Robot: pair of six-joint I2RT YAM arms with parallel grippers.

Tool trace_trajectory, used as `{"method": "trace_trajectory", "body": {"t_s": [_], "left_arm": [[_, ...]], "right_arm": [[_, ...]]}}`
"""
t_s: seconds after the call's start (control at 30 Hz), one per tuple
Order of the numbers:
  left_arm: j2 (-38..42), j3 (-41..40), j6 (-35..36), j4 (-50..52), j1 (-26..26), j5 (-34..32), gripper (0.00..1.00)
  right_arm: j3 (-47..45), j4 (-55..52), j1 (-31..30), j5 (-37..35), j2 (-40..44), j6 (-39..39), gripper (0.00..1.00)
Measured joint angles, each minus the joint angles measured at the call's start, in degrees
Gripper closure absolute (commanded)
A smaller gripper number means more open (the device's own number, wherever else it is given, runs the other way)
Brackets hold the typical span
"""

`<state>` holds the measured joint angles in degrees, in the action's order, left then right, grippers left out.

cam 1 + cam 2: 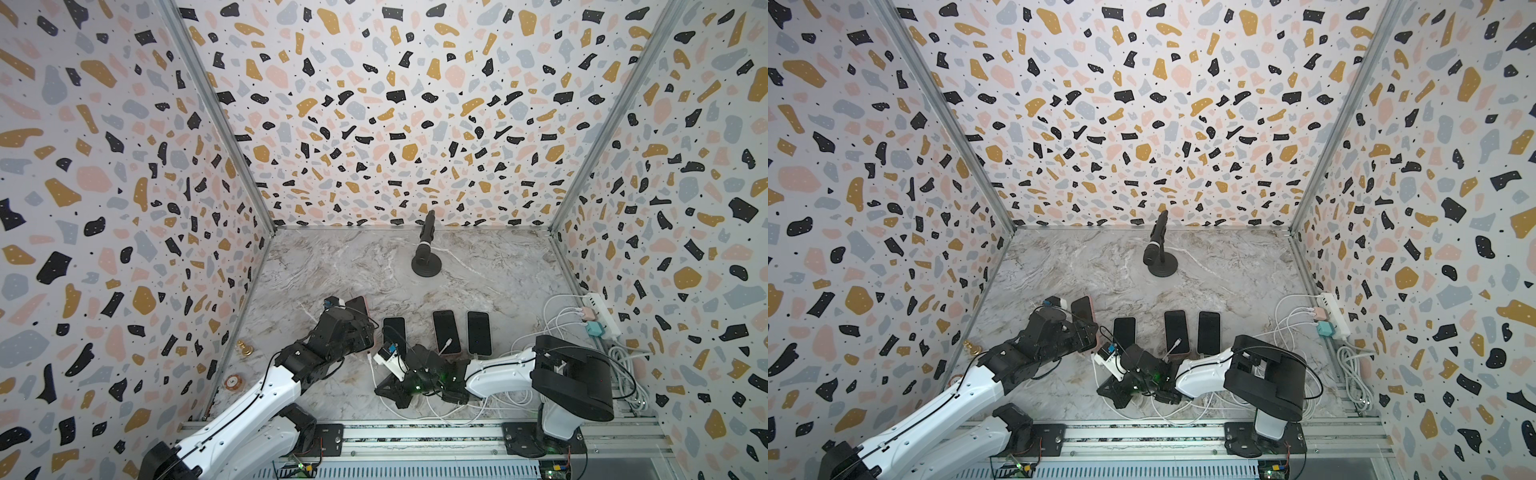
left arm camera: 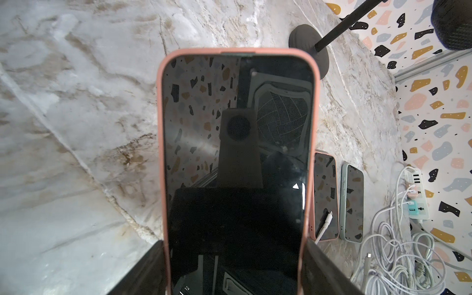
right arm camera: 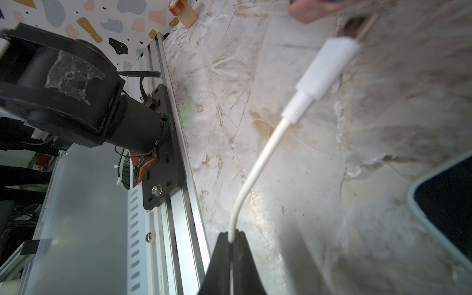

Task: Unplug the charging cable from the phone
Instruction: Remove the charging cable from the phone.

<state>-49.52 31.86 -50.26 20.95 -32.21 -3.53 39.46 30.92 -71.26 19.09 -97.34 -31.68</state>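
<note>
Right end effector (image 3: 231, 242) pinched shut on thin white charging cable (image 3: 260, 163), left end effector (image 2: 233, 258) gripping the pink-cased phone (image 2: 235, 127) by its sides.

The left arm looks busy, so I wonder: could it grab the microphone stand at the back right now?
Probably not yet. The left tool grips the pink phone, so it is full. The tabletop toward the microphone stand looks bare, though whether the arm stretches that far is unclear.
</note>
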Motion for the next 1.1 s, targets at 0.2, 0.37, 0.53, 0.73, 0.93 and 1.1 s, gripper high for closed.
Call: {"method": "trace_trajectory", "body": {"t_s": [0.2, 0.37, 0.53, 0.73, 0.93, 1.1], "left_arm": [[-0.92, 1.44, -0.07, 2.03, 0.00, -3.17, 0.46], [-2.45, 5.46, -0.09, 3.54, 0.00, -4.92, 0.47], [-2.29, 7.52, -0.11, 5.57, 0.00, -6.93, 0.47], [-0.63, 7.52, -0.07, 9.46, 0.00, -8.94, 0.46], [-1.33, 7.52, -0.09, 10.40, 0.00, -9.11, 0.46], [-4.59, 7.43, -0.13, 10.27, 0.00, -9.01, 0.46]], "right_arm": [[-0.55, -0.22, 0.00, 0.28, 0.02, 0.00, 1.00], [-2.16, 0.28, 0.00, 0.37, 0.00, -0.07, 1.00], [-2.12, 0.44, 0.00, -0.02, -0.59, -0.31, 1.00], [0.31, 0.31, 0.00, 0.76, -4.55, -0.48, 1.00], [1.64, -0.09, 0.00, 1.18, -5.92, -0.48, 0.77], [1.64, -0.96, 0.00, 0.72, -5.46, -0.44, 0.50]]}}
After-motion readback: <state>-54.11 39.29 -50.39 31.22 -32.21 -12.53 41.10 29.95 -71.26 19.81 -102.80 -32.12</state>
